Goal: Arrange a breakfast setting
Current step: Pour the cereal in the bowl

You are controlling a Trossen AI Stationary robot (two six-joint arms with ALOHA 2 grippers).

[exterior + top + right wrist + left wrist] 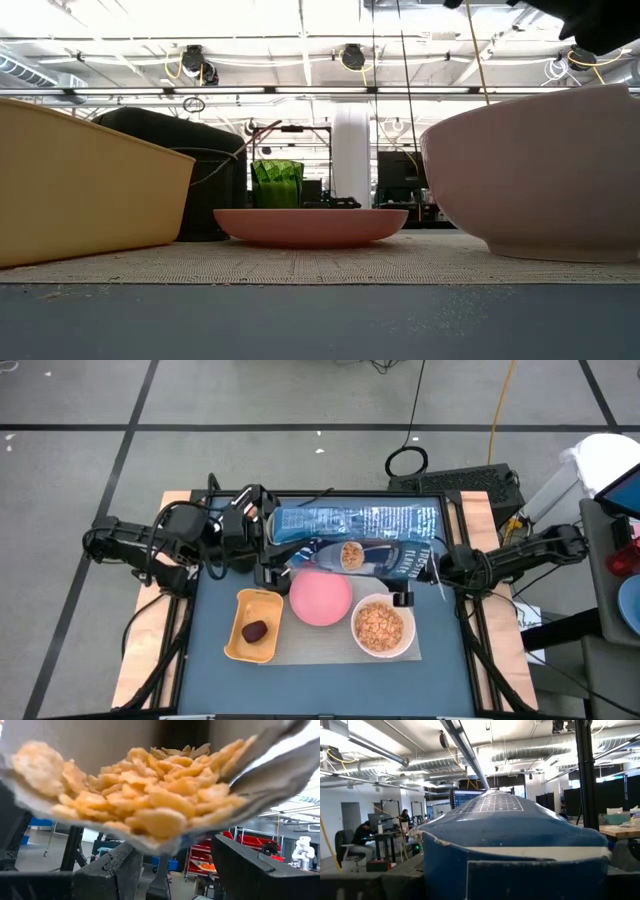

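Note:
A blue cereal bag (355, 535) lies level between my two grippers, above the table's far half. My left gripper (262, 545) is shut on its closed end. My right gripper (432, 567) is open at the bag's open mouth (150, 790), where tan cereal (145, 800) shows; its fingers (117, 870) stand apart below the mouth. On the grey mat (330, 650) sit the pink plate (320, 597) and the white bowl (382, 626) holding cereal. The dark-red fruit (255, 630) lies in the yellow tray (240, 645). Bagel and spoon are out of view. My left gripper holds the bag's closed end (520, 865) between its two fingers, coming level from the table's left. The bag runs away from the fingers toward the right, roughly level and above the table. My right gripper: I cannot tell whether its fingers touch the lower lip (160, 847) of the bag's mouth.
A dark toaster (170, 170) stands behind the tray in the low view. A green thing (277, 183) shows behind the plate (310, 225). The tray's wall (90, 190) and the bowl (540, 170) flank the plate. Cables and a dark box (465, 480) lie beyond the far edge.

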